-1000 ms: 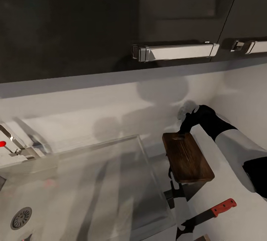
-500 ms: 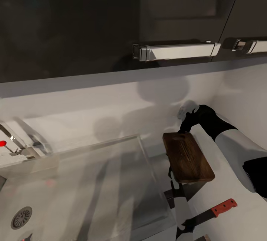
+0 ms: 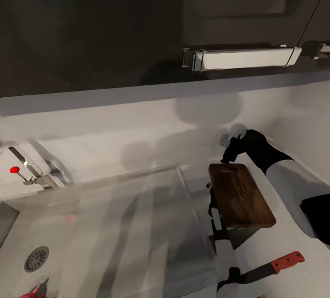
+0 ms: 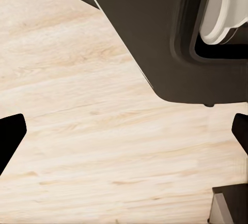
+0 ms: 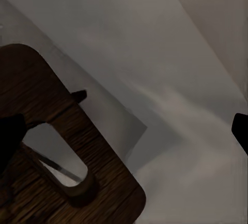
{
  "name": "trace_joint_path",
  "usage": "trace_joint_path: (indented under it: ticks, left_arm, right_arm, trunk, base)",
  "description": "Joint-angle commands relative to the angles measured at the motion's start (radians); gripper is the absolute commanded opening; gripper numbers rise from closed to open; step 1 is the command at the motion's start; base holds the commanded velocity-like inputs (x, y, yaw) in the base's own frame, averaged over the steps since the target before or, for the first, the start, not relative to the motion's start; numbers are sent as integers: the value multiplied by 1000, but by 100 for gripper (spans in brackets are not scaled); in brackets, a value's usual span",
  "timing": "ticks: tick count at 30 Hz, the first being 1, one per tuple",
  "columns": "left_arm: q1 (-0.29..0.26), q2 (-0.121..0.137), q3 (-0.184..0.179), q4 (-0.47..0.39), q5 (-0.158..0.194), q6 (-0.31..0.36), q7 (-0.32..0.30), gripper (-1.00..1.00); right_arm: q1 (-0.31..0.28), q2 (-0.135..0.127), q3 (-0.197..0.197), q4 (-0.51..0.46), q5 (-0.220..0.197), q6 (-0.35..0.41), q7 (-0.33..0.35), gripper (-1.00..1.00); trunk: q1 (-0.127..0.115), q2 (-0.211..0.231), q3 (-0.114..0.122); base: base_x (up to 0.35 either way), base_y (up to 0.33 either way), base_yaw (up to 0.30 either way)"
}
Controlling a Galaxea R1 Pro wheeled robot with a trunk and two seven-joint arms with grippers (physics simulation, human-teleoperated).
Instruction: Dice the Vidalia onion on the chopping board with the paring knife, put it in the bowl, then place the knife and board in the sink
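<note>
A kitchen: steel sink (image 3: pixel 105 224) with faucet (image 3: pixel 27 172), grey countertop (image 3: pixel 284 243), dark handled cabinets (image 3: pixel 137 23) above.

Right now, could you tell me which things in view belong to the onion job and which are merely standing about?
Job:
chopping board, right gripper at its far edge
paring knife on the countertop
sink

Merely about:
cabinet handle
faucet lever with red dot

Camera shifted; chopping board (image 3: pixel 240 195) seemingly unmoved.
</note>
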Motion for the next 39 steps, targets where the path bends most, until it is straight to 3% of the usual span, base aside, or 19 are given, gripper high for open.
trace_joint_path:
  ticks: [1, 6, 11, 20, 26, 39]
  left_arm:
    - [0, 0, -1, -2, 0, 0, 0, 100]
    - [0, 0, -1, -2, 0, 0, 0, 100]
    - [0, 0, -1, -2, 0, 0, 0, 100]
    - [0, 0, -1, -2, 0, 0, 0, 100]
    - [0, -4, -1, -2, 0, 0, 0, 100]
    - [0, -5, -1, -2, 0, 0, 0, 100]
  right_arm:
    - [-1, -1, 5, -2, 3, 4, 3, 100]
    - [-1, -2, 5, -2, 3, 3, -4, 100]
    - [-1, -4, 6, -2, 3, 3, -54, 100]
    - [-1, -91, 5, -2, 2, 2, -86, 100]
    - [-1, -124, 5, -2, 1, 3, -87, 100]
    - [-1, -131, 5, -2, -3, 4, -87, 100]
  trunk:
    - [0, -2, -3]
    - [0, -2, -10]
    - [0, -2, -16]
    - [0, -2, -17]
    - [0, -2, -17]
    - [0, -2, -17]
  base:
    - [0, 0, 126]
    - [0, 0, 126]
    - [0, 0, 96]
    - [0, 0, 10]
    - [0, 0, 0]
    - [0, 0, 0]
